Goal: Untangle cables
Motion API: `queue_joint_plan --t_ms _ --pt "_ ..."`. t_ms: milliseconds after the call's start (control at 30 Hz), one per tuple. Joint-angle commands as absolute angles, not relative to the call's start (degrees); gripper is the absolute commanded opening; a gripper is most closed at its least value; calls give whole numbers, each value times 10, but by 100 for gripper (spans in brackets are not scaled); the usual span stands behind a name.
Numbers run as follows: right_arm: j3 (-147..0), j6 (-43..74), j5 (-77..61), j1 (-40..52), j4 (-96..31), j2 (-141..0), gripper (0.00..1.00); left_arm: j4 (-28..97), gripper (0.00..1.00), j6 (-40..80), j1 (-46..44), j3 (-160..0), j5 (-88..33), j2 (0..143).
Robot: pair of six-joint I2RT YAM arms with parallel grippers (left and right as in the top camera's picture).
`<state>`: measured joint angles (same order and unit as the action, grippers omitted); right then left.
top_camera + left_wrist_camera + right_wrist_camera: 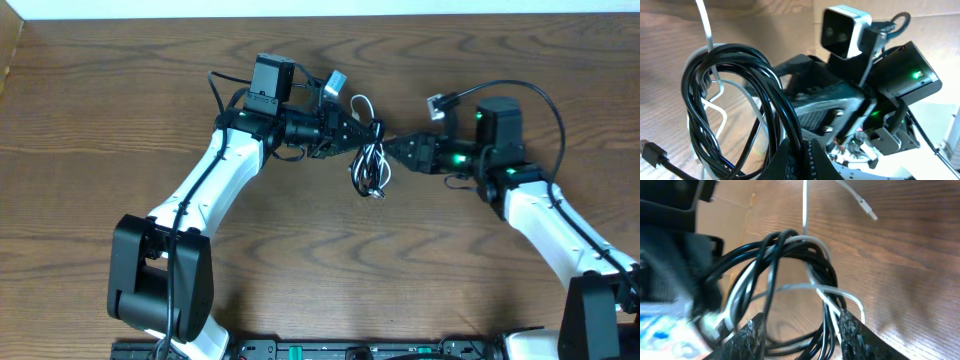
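Note:
The cables are a coiled bundle of thin black and white cords hanging between my two grippers above the wooden table. My left gripper is shut on black strands of the bundle; in the left wrist view its jaws pinch the cords while the loops hang to the left, with a black plug low down. My right gripper is open. In the right wrist view its fingers stand wide apart around the lower part of the bundle. A white plug end hangs in the air beyond.
The right arm's wrist camera and body sit close in front of my left gripper. The table's far edge runs along the top, with a raised side edge at far left. Both arm bases stand at the near edge.

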<state>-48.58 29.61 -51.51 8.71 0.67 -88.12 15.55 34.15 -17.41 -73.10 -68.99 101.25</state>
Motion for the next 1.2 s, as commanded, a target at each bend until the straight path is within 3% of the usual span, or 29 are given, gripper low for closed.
queue_joint_plan --t_ms 0,333,633,900,1167 --pt "-487 286 -577 72 5 -883 44 153 7 335 -174 -737 -667 1000" --pt "-487 286 -544 124 4 -884 42 148 8 404 -174 -737 -666 1000" --pt "-487 347 -339 195 5 -896 24 112 8 497 -176 -737 -668 1000" --pt "-487 387 -226 208 8 -899 1 112 7 491 -176 -737 -668 1000" --pt "-487 411 -163 148 -89 -885 1 113 7 381 -164 -737 -667 1000"
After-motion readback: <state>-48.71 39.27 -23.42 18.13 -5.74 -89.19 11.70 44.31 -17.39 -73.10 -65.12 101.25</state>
